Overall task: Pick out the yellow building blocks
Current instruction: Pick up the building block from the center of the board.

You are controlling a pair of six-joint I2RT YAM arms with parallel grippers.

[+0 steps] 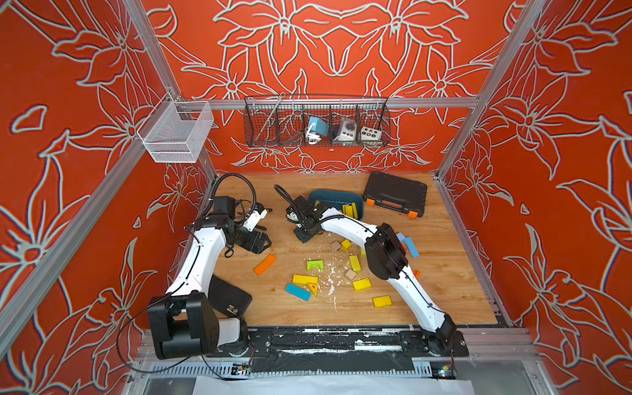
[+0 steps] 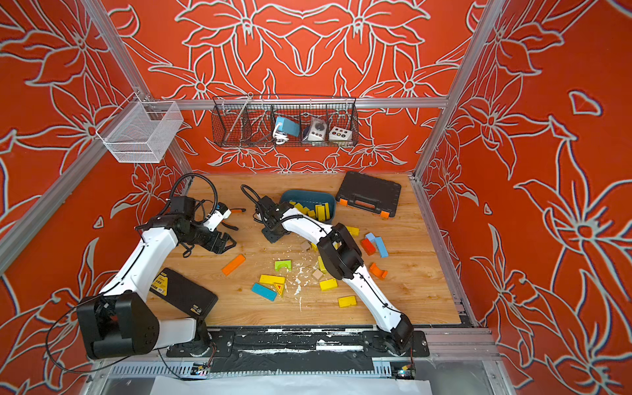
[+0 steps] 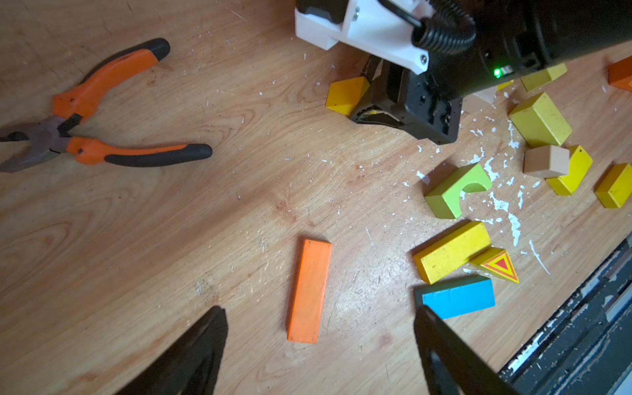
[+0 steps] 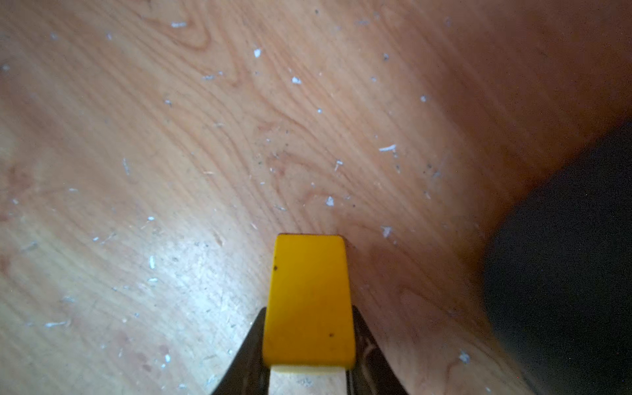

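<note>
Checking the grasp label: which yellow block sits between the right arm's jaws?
The yellow block alone near the blue tray: it sits between the jaws of the right gripper; the other yellow blocks lie untouched.

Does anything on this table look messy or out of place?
White flakes lie scattered on the table among the blocks, like chipped paint. Orange-handled pliers also lie open on it, odd among toys.

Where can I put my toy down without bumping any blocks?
Bare wood lies along the front edge, between the flat black box and the front yellow block; on the right, between the tool case and the light blue block. The middle around the green arch is crowded.
</note>
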